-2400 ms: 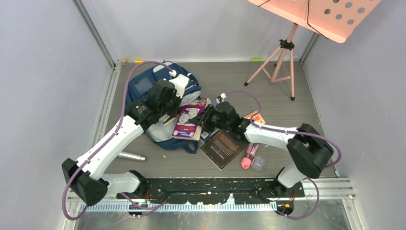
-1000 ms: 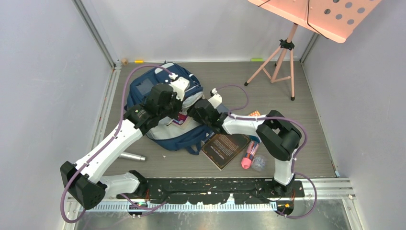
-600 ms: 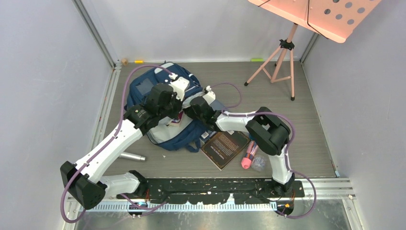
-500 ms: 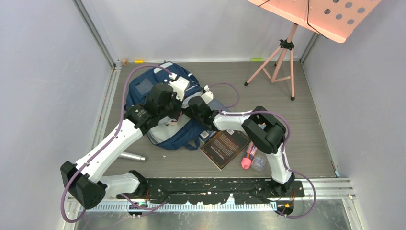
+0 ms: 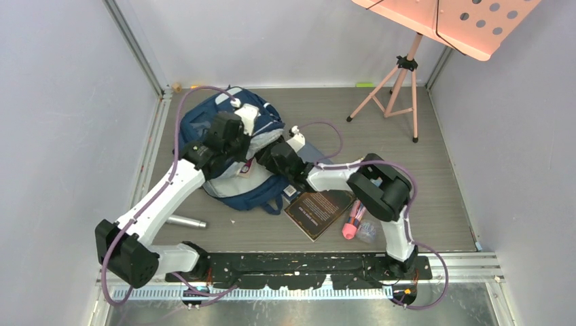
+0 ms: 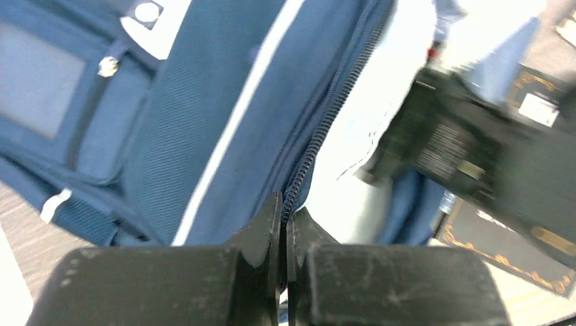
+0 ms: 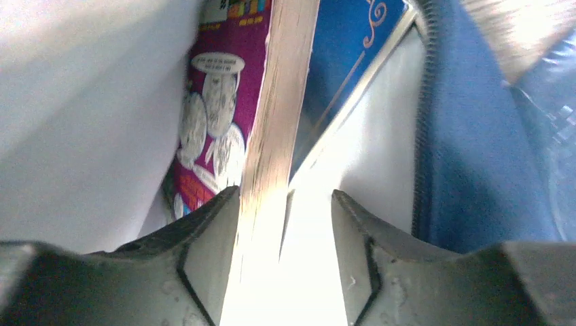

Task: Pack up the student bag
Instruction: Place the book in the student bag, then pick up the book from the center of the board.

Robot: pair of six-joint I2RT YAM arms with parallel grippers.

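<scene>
Top external view puts the student bag (image 5: 197, 125) left of centre in the frame, lying on the table (image 5: 407, 170) with its mouth turned toward the right arm. It is soft navy fabric that will likely sag and fold wherever it is unsupported, so the firmest purchase is the zippered rim of the opening. Left wrist view shows the left gripper (image 6: 284, 212) clenched on just that rim at the bottom centre of the frame, pinching the fabric beside the zipper (image 6: 326, 122). Right wrist view shows the right gripper (image 7: 285, 204) with jaws parted astride the page edge of a magenta-covered book (image 7: 275, 102), between pale lining and the navy zippered edge. A gap shows on one side, so the book looks released rather than gripped. Thin cloth away from the seam would probably slip or stretch under a pull.
</scene>
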